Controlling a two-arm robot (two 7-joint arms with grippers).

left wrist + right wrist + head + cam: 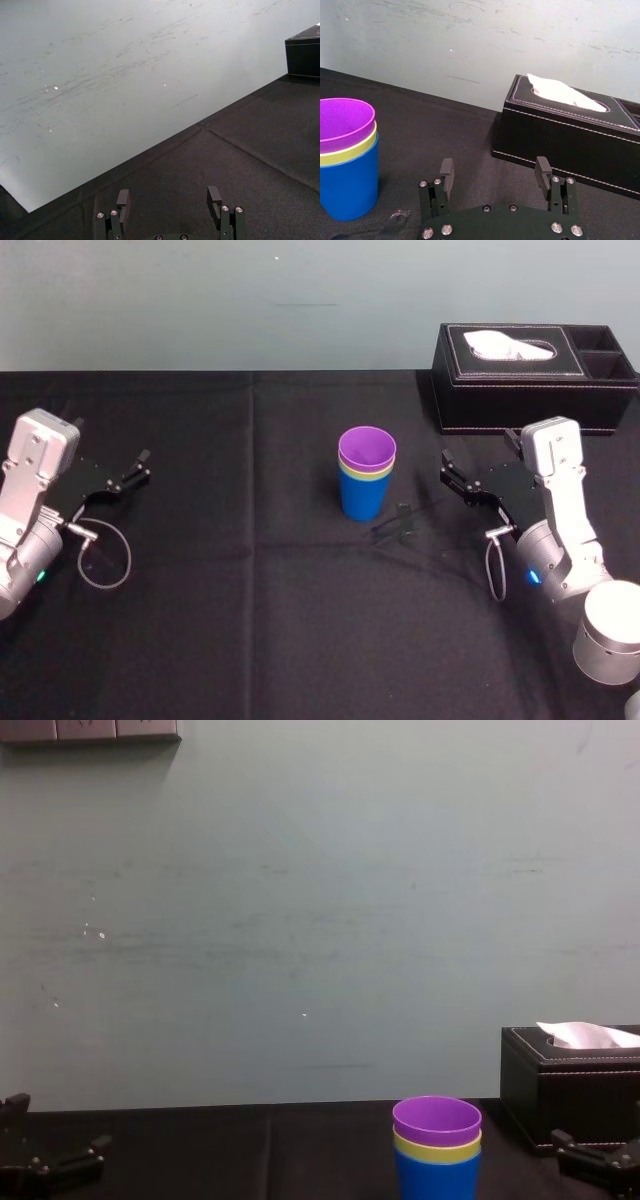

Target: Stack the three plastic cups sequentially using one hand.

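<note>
Three stacked cups [347, 160], left of right tool [495, 167]

3 smooth plastic cups [366, 480], faint sheen there; beneath them a matt, black cloth-covered table [250, 620]; behind them a stitched leather-look tissue box [500, 395], soft paper tissue [510, 343].

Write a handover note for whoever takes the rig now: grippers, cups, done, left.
Left gripper: open, empty, at the left of the table.
Right gripper: open, empty, right of the cups, not touching them.
Cups: purple cup in yellow-green cup in blue cup, one upright stack mid-table.
Done: all three stacked.
Left: nothing visible; stacking looks complete.
</note>
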